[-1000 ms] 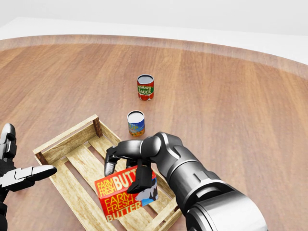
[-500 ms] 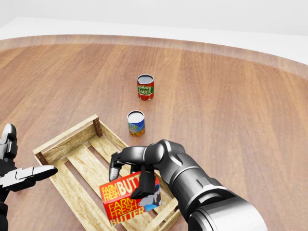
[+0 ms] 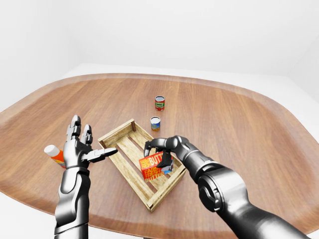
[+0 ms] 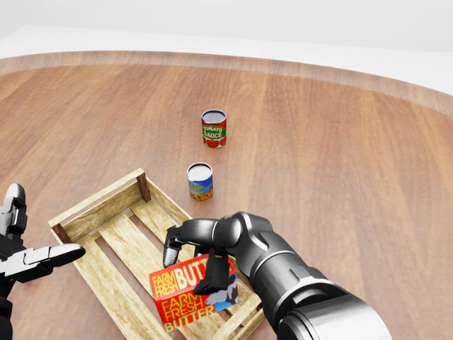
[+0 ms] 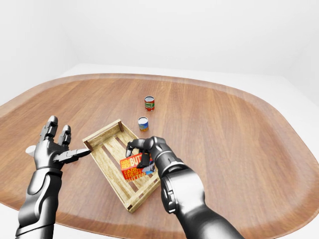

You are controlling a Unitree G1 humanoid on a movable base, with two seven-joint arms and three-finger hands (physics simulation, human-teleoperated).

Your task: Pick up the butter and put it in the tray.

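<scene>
Now right-hand fingers (image 4: 212, 273) clasp the butter (image 4: 185, 296) over the tray (image 4: 106, 212).

The butter (image 4: 185, 295) box is reading "FARM FRESH BUTTER" twice; at its twelve o'clock, the red can (image 4: 214, 128) is showing "TOMATO SAUCE".

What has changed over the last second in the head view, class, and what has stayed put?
The right hand, closed on the butter box, has lowered it deeper into the wooden tray, toward the view's bottom. The left hand is still open beside the tray. The tomato sauce can and the blue can have not moved.
</scene>
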